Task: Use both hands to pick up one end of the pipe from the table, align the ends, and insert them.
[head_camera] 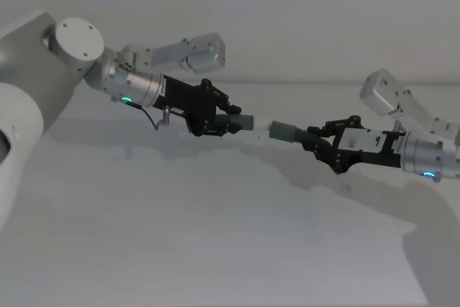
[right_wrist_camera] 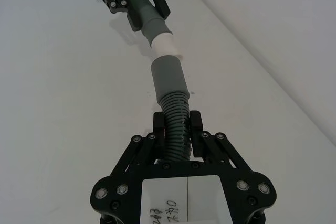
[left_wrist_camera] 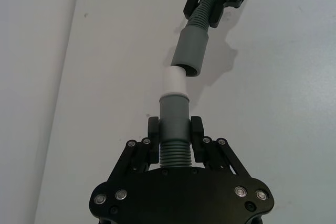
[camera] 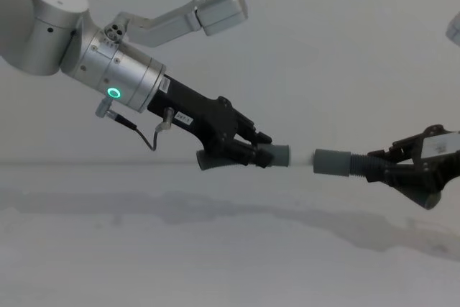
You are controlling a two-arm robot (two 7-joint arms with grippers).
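Observation:
Both grippers hold the pipe's two pieces in the air above the table (head_camera: 215, 249). My left gripper (head_camera: 228, 121) is shut on one ribbed piece (left_wrist_camera: 174, 111), whose grey cuff ends in a white tip (left_wrist_camera: 174, 81). From the right, my right gripper (head_camera: 320, 139) is shut on the ribbed hose of the other piece, its grey cuff (head_camera: 283, 132) pointing left. The white tip (right_wrist_camera: 167, 44) sits right at the mouth of that cuff (right_wrist_camera: 169, 78), slightly off its axis. I cannot tell whether it has entered. The chest view shows the left cuff (camera: 277, 156) facing the right cuff (camera: 330, 161).
A thin black cable (head_camera: 152, 116) loops under the left wrist. The white table lies below both arms, with a white wall behind it.

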